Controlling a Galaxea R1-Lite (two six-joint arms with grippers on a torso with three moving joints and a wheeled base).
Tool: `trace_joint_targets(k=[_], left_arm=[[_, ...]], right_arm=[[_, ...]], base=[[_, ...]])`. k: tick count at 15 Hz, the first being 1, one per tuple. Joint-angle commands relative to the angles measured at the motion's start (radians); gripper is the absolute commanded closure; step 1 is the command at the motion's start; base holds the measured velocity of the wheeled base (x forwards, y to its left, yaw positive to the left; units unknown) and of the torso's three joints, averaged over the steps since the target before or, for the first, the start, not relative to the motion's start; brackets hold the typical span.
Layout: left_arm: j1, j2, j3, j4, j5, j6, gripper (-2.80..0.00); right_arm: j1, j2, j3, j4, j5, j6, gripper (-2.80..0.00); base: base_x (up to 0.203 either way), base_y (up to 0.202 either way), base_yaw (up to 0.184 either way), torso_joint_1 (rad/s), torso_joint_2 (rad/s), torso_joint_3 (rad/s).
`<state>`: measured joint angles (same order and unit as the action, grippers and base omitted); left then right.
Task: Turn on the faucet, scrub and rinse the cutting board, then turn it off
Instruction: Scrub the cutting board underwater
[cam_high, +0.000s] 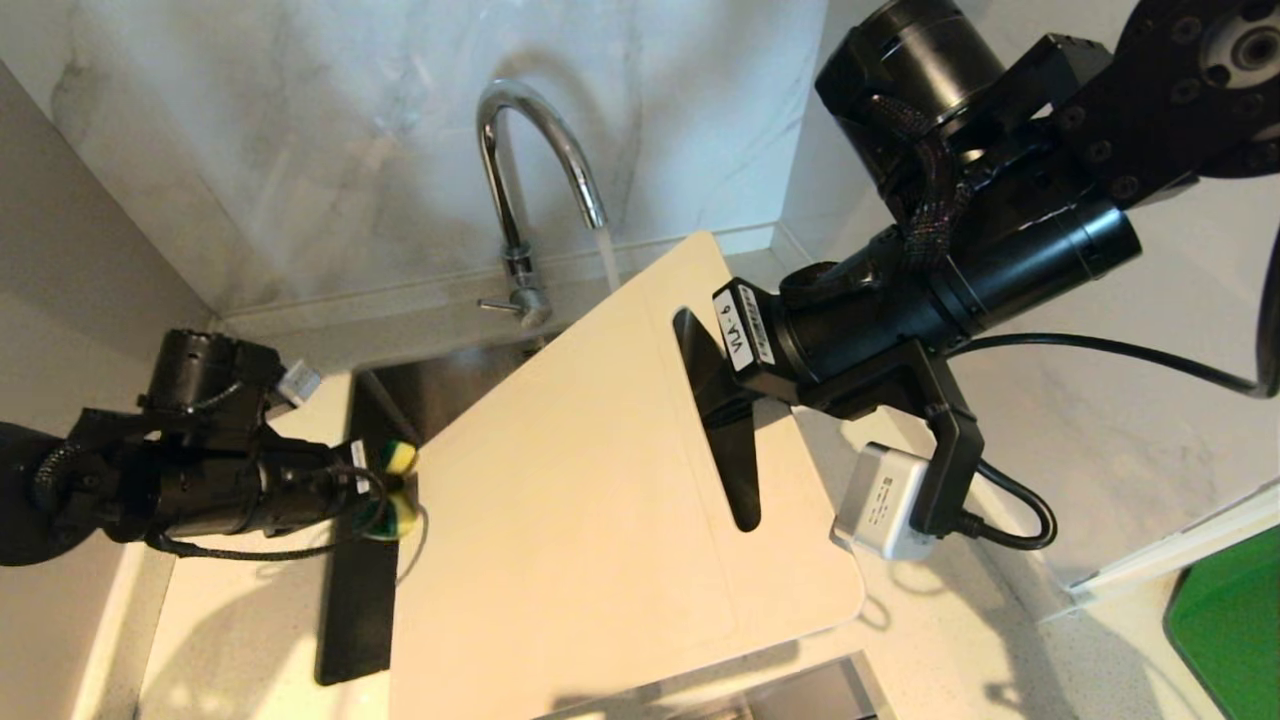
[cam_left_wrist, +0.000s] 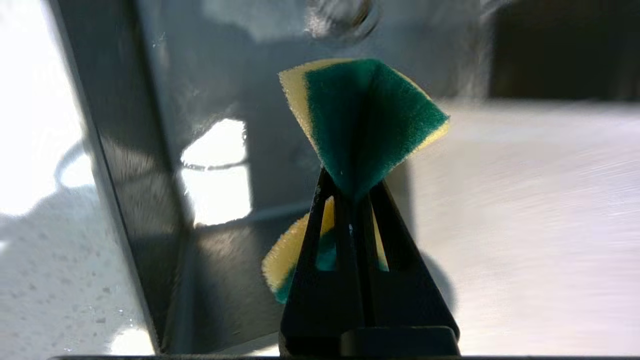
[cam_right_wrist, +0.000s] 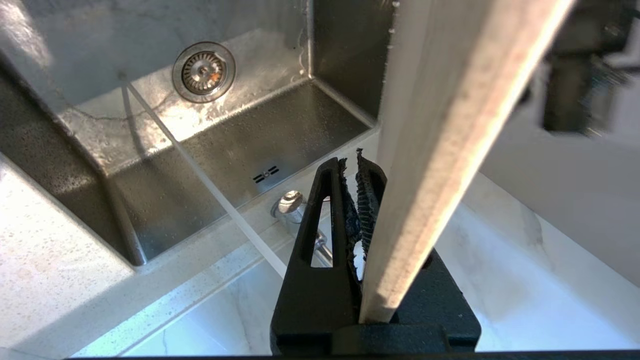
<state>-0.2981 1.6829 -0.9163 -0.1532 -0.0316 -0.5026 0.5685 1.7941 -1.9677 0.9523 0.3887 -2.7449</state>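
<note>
Cutting board (cam_high: 600, 500) tilts under the running faucet (cam_high: 520, 180), clamped by the right gripper (cam_right_wrist: 357, 210); left gripper (cam_left_wrist: 352, 220) pinches a sponge (cam_left_wrist: 365, 120) beside it.

Cream cutting board (cam_high: 590, 480), chrome faucet (cam_high: 520, 150) — green-and-yellow sponge (cam_left_wrist: 362, 120), speckled white countertop (cam_high: 240, 640).

the head view looks steeply down from above the sink (cam_high: 400, 395), facing the back wall, with the faucet (cam_high: 520, 190) mid-frame. the left wrist view sits low and close at the sink's left wall (cam_left_wrist: 165, 165), facing across it. the right wrist view looks down from the right side into the sink (cam_right_wrist: 240, 145). all three views share the sink.
</note>
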Motion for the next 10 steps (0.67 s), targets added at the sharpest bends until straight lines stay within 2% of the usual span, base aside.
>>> trace_joint_targets(k=[1, 3, 4, 8, 10], left_arm=[[0.000, -0.116, -0.099, 0.080, -0.001, -0.004, 0.00], [-0.027, -0.178, -0.226, 0.228, -0.014, -0.012, 0.00], [-0.079, -0.197, -0.277, 0.288, -0.017, -0.024, 0.00], [-0.372, -0.195, -0.451, 0.442, 0.013, -0.096, 0.00], [-0.512, -0.122, -0.529, 0.476, 0.068, -0.115, 0.00]], right_arm=[[0.001, -0.004, 0.003, 0.006, 0.001, -0.015, 0.00], [0.001, -0.002, 0.003, 0.006, 0.001, -0.015, 0.00], [0.001, -0.002, 0.001, 0.006, 0.001, -0.015, 0.00], [0.001, 0.002, 0.000, 0.005, 0.001, -0.015, 0.00], [0.001, 0.002, 0.000, 0.005, 0.001, -0.015, 0.00]], base=[[0.000, 0.000, 0.000, 0.000, 0.00, 0.000], [0.000, 0.000, 0.000, 0.000, 0.00, 0.000], [0.000, 0.000, 0.000, 0.000, 0.00, 0.000], [0.000, 0.000, 0.000, 0.000, 0.00, 0.000], [0.000, 0.000, 0.000, 0.000, 0.00, 0.000]])
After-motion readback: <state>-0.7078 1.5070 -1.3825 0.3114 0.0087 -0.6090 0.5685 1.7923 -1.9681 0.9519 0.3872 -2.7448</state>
